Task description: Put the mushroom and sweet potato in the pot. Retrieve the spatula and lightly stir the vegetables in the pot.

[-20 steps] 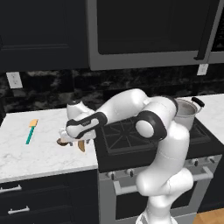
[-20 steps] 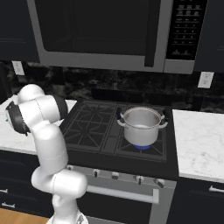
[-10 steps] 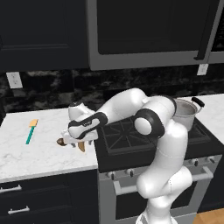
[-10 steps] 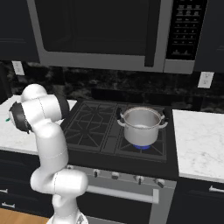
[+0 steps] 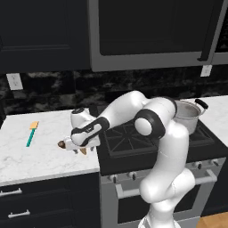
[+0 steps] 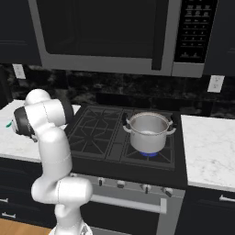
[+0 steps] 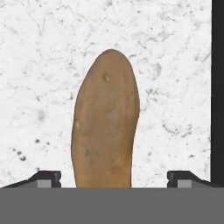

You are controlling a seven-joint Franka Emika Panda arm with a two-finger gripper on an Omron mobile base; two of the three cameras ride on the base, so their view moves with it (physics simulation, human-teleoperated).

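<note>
Straddling the sweet potato [image 7: 106, 120] is where my claw [image 7: 113, 177] stands: jaws spread about as wide as they go, one dark tip on each side of the tapered orange-brown piece, with clear marble between each tip and the skin. I have hold of nothing yet. The potato lies flat on the white marble counter [image 5: 26, 158], just left of the black stove [image 6: 103, 137], its long axis running away from me between the tips and its narrower end farthest off.

From the left base camera my hand is low over the counter's right end, and the mushroom [image 5: 61, 144] is a small dark lump just beside it on the left. The spatula [image 5: 31, 133] lies further left, well apart, teal handle and yellow blade flat on the marble. The pot [image 6: 148, 131] sits on a right-hand burner, across the stove.

To do this pick well, I judge I should settle a little lower so the tips reach the widest part of the body, stay centred so both pads meet the flanks together, then close gently across the short width. Off-centre, the rounded piece could roll or squirt out, and it may nudge the mushroom. Lift straight up before swinging toward the pot.
</note>
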